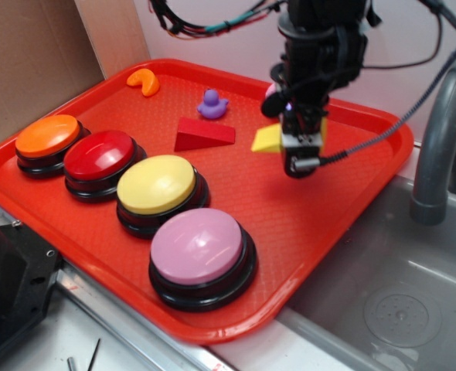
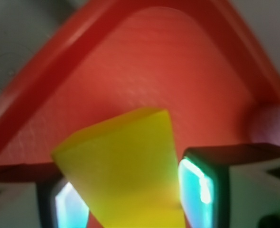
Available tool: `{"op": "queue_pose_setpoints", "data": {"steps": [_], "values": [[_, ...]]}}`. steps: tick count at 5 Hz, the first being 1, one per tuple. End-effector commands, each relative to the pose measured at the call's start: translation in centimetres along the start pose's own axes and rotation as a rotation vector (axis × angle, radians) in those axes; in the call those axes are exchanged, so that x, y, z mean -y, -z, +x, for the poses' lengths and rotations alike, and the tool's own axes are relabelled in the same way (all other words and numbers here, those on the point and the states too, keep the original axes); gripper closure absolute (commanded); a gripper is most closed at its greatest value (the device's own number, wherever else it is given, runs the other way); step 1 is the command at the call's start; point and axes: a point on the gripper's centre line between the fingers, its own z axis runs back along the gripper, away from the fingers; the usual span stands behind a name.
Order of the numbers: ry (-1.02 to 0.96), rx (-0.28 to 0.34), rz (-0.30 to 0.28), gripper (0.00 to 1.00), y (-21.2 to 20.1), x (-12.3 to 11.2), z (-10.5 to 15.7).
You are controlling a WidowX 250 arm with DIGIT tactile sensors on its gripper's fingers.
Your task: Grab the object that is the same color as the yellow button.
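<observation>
— Wrist view: what does the black gripper point(image 2: 126, 192) hold?
— Its fingers clamp the smooth yellow wedge block point(image 2: 126, 171), raised above the red plastic tray point(image 1: 321, 224), beyond the pale-yellow domed button point(image 1: 157, 184).

The red tray point(image 1: 352, 193) is showing a finely textured plastic surface with a smooth rim. The yellow button point(image 1: 156, 184) and pink button point(image 1: 197, 245) are gleaming as glossy plastic domes (black bases beneath). At three o'clock, the sink point(image 1: 398, 294) is looking like dull brushed metal. The yellow wedge point(image 2: 126, 166) is appearing smooth and matt.
</observation>
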Motion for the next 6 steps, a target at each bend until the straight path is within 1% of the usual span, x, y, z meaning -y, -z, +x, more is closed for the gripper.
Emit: {"op": "queue_pose_setpoints", "data": {"steps": [1, 2, 3, 4, 6], "values": [[-0.447, -0.018, -0.016, 1.0, -8.2, -2.3, -4.8], [-0.659, -0.003, -0.047, 1.0, -10.7, -4.1, -7.6], [-0.76, 0.013, -0.055, 1.0, -11.8, -5.3, -9.3], [-0.762, 0.037, -0.054, 1.0, -12.5, -6.0, -10.2], [-0.795, 0.02, -0.046, 1.0, -12.0, -6.3, -9.8]]}}
